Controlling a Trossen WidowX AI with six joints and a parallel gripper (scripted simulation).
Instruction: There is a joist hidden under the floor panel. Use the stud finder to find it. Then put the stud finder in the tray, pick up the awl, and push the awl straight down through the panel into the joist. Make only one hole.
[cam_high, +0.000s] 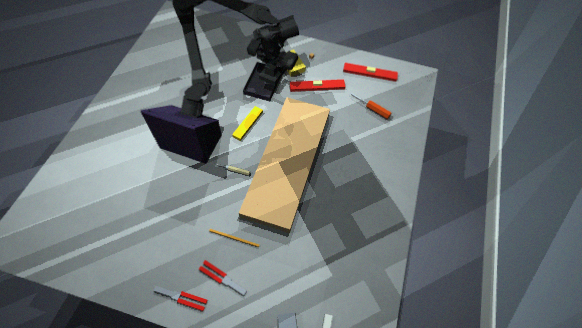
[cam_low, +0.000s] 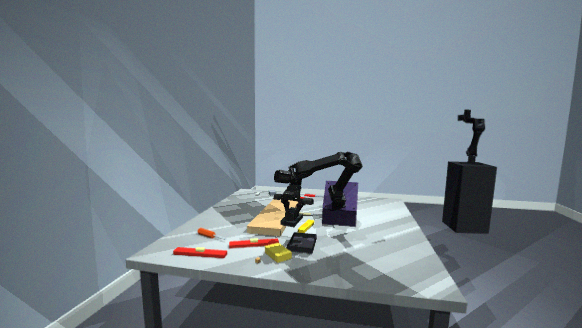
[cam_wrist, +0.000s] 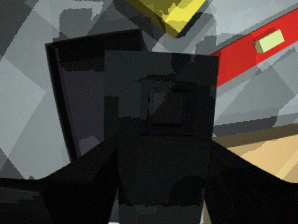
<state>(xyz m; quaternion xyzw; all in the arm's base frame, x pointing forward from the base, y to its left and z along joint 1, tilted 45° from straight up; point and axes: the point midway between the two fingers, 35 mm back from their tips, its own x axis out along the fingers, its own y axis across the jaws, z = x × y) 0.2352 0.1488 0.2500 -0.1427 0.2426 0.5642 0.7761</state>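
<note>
The black stud finder (cam_high: 273, 74) (cam_low: 292, 220) (cam_wrist: 161, 107) is held by my gripper (cam_high: 274, 65) (cam_low: 293, 211) (cam_wrist: 159, 137), which is shut on it. It hangs over the table beside the black tray (cam_high: 254, 90) (cam_low: 309, 249) (cam_wrist: 86, 107) and partly covers the tray in the wrist view. The tan floor panel (cam_high: 270, 192) (cam_low: 266, 228) (cam_wrist: 265, 154) lies on the table; the joist is hidden. The awl (cam_high: 239, 170), with a pale handle and thin tip, lies between the panel and the purple base. No hole can be made out in the panel.
A yellow block (cam_high: 298, 67) (cam_low: 278, 252) (cam_wrist: 180, 17) and red level (cam_high: 325, 85) (cam_low: 250, 243) (cam_wrist: 232, 62) lie near the tray. A yellow bar (cam_high: 247, 123) (cam_low: 306, 226), another red level (cam_high: 382, 73) (cam_low: 200, 252), an orange screwdriver (cam_high: 378, 109) (cam_low: 206, 232), a pencil (cam_high: 234, 237) and red-handled tools lie around.
</note>
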